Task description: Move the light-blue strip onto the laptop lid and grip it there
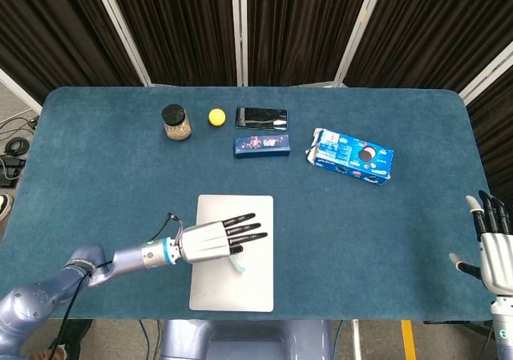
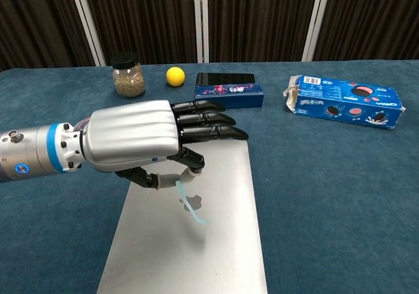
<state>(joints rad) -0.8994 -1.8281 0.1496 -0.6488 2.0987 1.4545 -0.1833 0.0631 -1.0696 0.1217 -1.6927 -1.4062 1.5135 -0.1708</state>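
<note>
Your left hand [image 2: 141, 143] hovers above the closed silver laptop [image 1: 258, 284], which lies flat near the front edge of the blue table [image 1: 385, 232]. The back of the hand faces up and its dark fingers [image 2: 213, 119] stretch out over the lid. Beneath them, the thumb and one finger pinch the upper end of the light-blue strip [image 2: 191, 207]. The strip hangs down in a curl over the lid, close to the logo; from the chest view you cannot tell whether its lower tip touches the metal. In the head view the strip [image 1: 240, 268] shows as a pale sliver just below the hand [image 1: 210, 240].

Your right hand [image 1: 498, 252] sits at the far right edge of the table, well apart from the laptop, fingers spread and holding nothing.

Along the back of the table stand a lidded jar [image 2: 129, 75], a small yellow ball [image 2: 175, 76], a dark phone [image 1: 261, 118] just behind a slim blue box [image 2: 229, 97], and an opened blue cookie package [image 2: 344, 101] further right.
</note>
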